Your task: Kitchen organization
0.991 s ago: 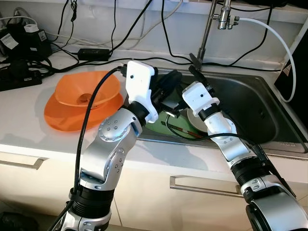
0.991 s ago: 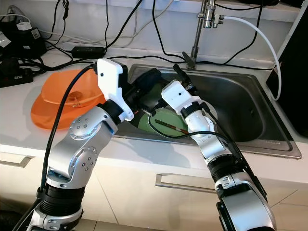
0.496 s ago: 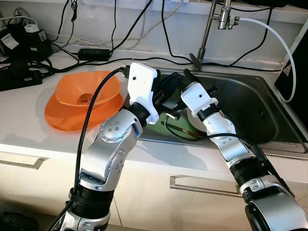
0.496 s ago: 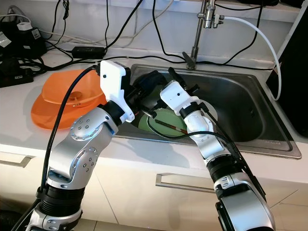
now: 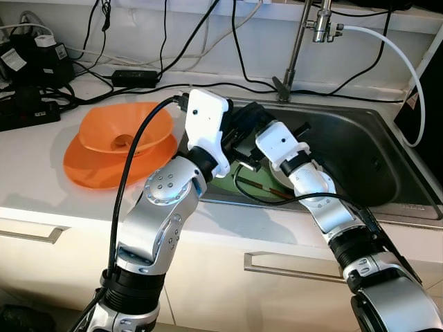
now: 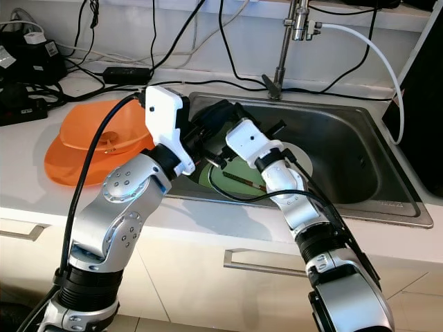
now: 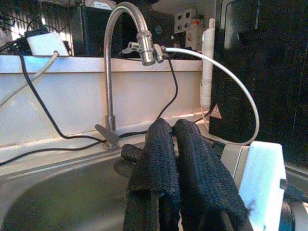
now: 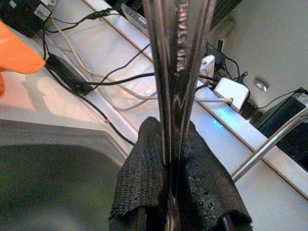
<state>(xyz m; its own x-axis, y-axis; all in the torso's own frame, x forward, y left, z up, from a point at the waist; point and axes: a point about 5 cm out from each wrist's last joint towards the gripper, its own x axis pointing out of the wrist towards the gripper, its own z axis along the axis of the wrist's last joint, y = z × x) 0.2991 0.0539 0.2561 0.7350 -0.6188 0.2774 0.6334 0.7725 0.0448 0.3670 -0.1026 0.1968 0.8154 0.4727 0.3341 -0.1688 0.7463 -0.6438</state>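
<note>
Two orange dishes (image 5: 118, 142) sit stacked on the counter (image 5: 41, 187). One sink (image 5: 360, 149) with one tap (image 5: 304, 34). In the sink lie two plates, one green (image 6: 232, 176) and one white (image 6: 301, 162). One metal utensil (image 8: 178, 57) is held. Two end effectors: left (image 7: 175, 159), right (image 8: 168, 187).

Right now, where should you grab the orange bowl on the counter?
Probably its thin rim, on the side facing the sink, coming down from above. The orange bowl is wide, shallow and open side up, too broad to span, so straddle its wall, inside and outside. It sits on an orange plate, so pinch only the upper rim.
</note>
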